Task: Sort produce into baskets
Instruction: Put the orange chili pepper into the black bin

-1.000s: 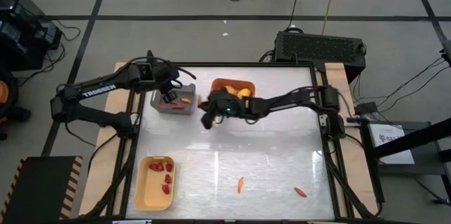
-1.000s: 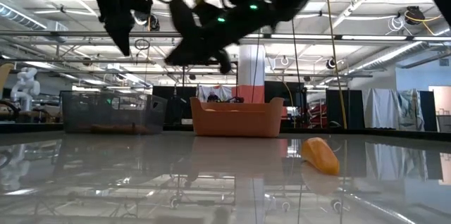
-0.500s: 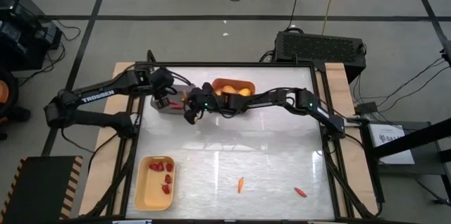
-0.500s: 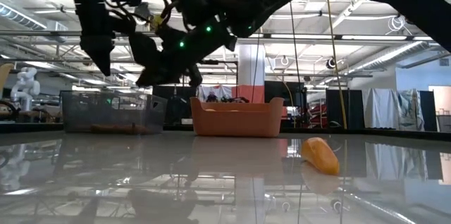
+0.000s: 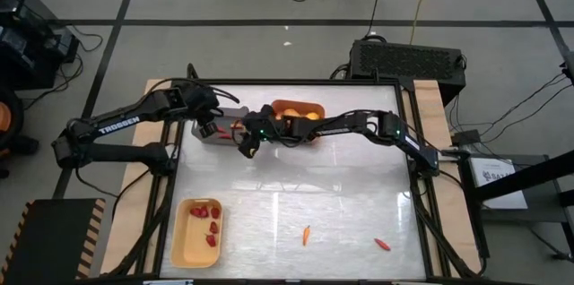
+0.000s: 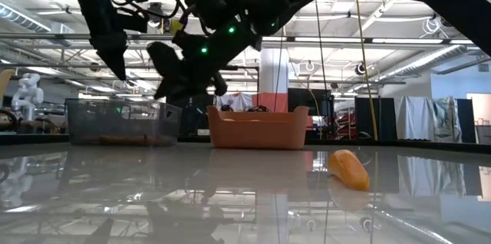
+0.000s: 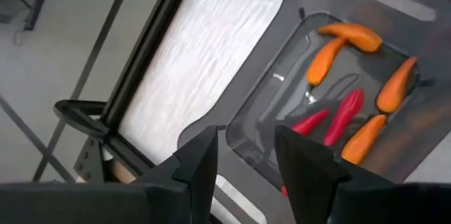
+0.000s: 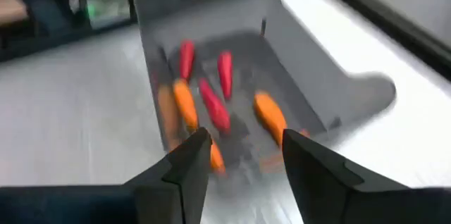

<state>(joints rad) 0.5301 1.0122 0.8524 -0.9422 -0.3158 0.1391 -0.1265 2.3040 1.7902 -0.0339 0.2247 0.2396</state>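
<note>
High view: both arms crowd the grey bin [image 5: 218,130] at the far left of the table. The right gripper [image 5: 247,141] hangs at the bin's near right corner, fingers apart and empty in its wrist view, which looks onto the carrot sticks [image 8: 211,108] in the bin. The left gripper [image 5: 210,124] is above the bin too, also spread and holding nothing. The orange bin [image 5: 297,109], with yellow fruit, is just right of the grey one; the yellow bin [image 5: 197,231], with berries, is near the front left. Two sticks [image 5: 306,234] [image 5: 382,244] lie loose on the table at the front, well apart from both arms. Risk: the grippers are close together, so they could collide or knock the bin.
</note>
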